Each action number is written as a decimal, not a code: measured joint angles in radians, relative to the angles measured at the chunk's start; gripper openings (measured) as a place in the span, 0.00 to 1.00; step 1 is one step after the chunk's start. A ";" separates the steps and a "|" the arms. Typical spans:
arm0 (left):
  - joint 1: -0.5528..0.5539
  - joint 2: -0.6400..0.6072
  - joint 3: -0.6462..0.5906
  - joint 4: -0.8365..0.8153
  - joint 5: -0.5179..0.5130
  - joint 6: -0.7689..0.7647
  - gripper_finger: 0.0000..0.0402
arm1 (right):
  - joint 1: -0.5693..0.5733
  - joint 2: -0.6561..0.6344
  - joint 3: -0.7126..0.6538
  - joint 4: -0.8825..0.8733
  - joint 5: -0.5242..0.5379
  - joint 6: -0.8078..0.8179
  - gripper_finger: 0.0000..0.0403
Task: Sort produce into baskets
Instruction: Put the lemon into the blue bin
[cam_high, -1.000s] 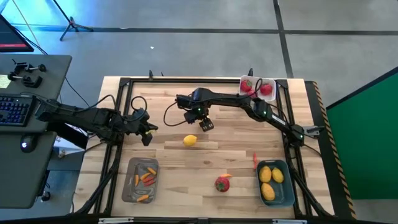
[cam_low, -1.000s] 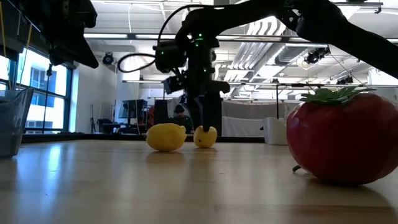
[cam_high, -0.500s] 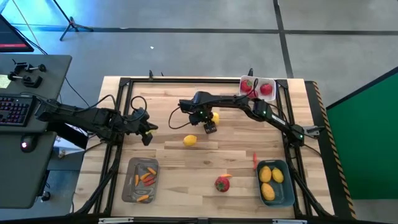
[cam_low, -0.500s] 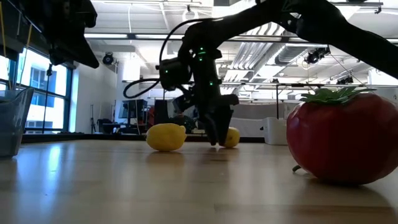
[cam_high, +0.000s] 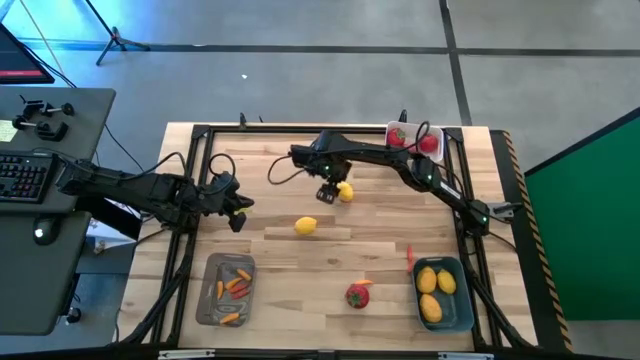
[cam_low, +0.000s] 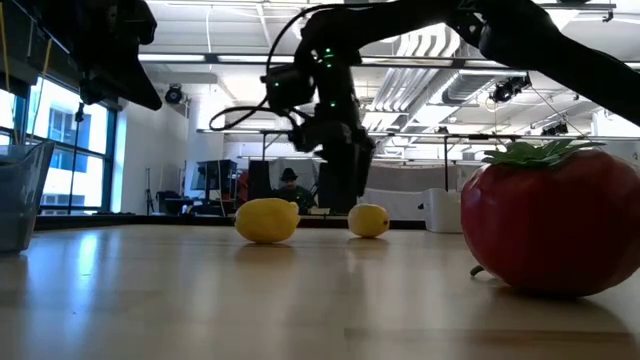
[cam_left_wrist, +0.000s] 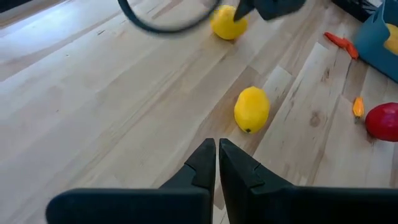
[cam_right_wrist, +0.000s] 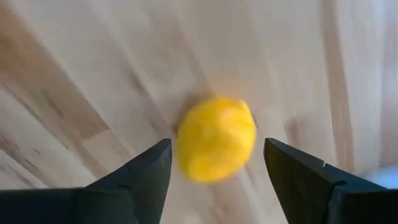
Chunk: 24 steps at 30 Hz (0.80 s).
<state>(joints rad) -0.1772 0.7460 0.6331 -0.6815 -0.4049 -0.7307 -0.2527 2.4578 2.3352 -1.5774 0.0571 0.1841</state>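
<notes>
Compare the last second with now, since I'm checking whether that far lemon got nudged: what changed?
The right end effector, open, moved toward the table's far side. The far lemon, hidden under it a second ago, now lies bare on the wood, a little right of where it first showed. Nothing was grasped. The near lemon, the red fruit, the three baskets and the shut left end effector stayed put.

Table (cam_high: 270, 250): pale wood planks, smooth, matt sheen. Lemons (cam_left_wrist: 251, 109): smooth, glossy, plastic-looking. Red fruit (cam_low: 550, 222): shiny plastic. Gripper fingers (cam_right_wrist: 311, 180): matt black.
</notes>
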 joint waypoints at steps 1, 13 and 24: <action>0.000 0.000 0.000 -0.001 0.000 0.000 0.03 | -0.004 -0.002 0.000 0.003 0.007 0.043 0.63; 0.000 0.000 0.000 -0.004 0.034 -0.013 0.12 | -0.054 -0.009 -0.087 0.035 -0.050 0.383 0.72; 0.000 0.000 0.000 -0.006 0.032 0.000 0.16 | -0.040 -0.007 -0.235 0.142 -0.107 0.334 0.68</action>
<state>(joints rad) -0.1768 0.7460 0.6331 -0.6874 -0.3725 -0.7311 -0.2923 2.4512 2.1002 -1.4349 -0.0496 0.5182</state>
